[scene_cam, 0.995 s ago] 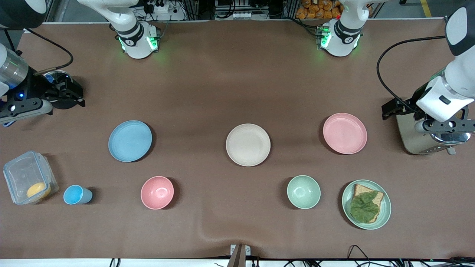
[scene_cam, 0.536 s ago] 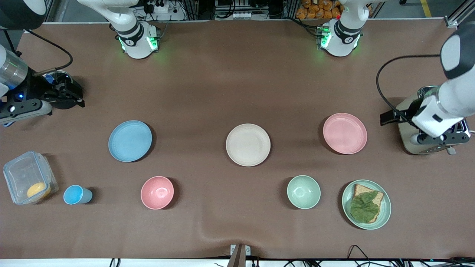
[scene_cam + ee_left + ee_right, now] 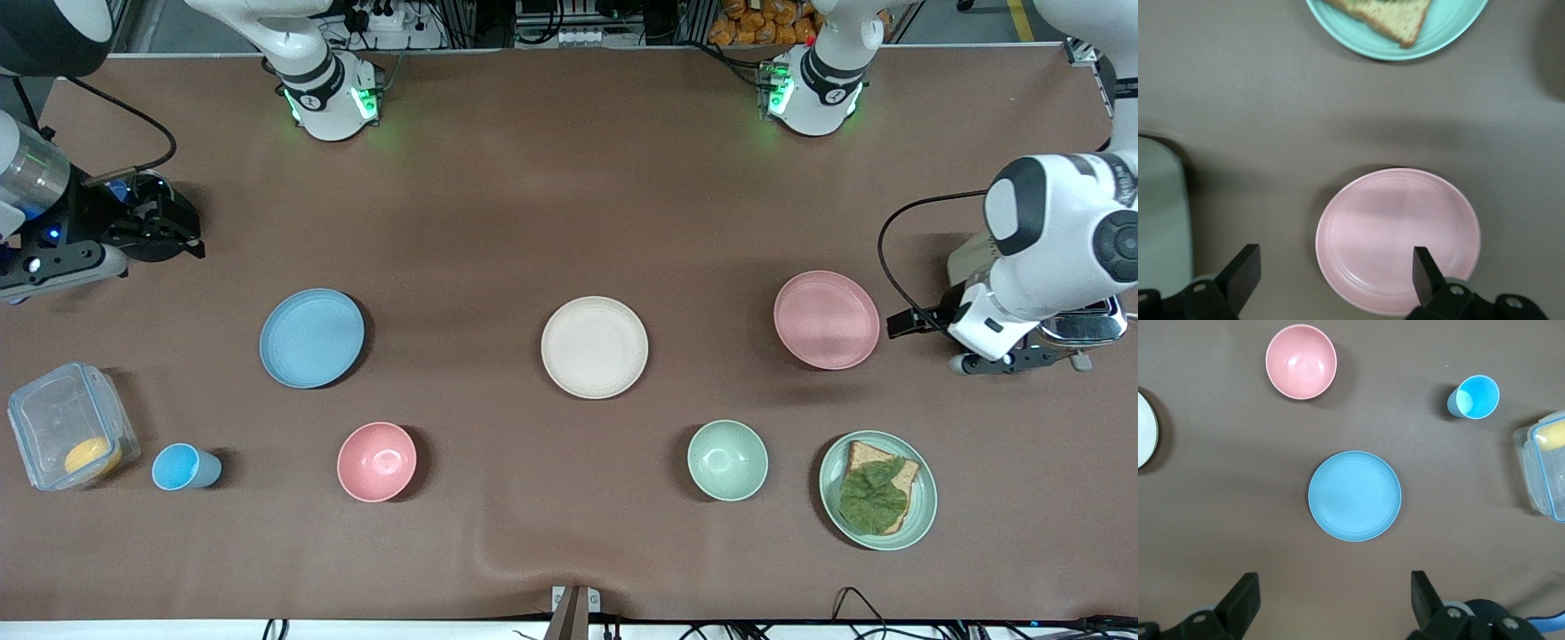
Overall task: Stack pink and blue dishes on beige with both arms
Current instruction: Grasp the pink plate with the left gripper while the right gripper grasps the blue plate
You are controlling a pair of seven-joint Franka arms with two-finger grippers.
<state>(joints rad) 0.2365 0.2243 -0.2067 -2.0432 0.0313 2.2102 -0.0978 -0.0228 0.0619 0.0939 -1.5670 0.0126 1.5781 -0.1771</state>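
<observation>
Start step, nothing stacked yet. Left gripper [image 3: 1331, 277] wide open beside pink plate [image 3: 826, 319]. Right gripper [image 3: 1331, 600] wide open, empty, waiting near blue plate [image 3: 311, 338]. Next: grab plate rims, carry to beige plate [image 3: 594, 347].

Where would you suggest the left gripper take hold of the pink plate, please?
Probably at the low rim of the pink plate on the edge toward the left arm's end, where the open left gripper hangs. The plate lies flat, so only its raised rim offers a pinch.
</observation>
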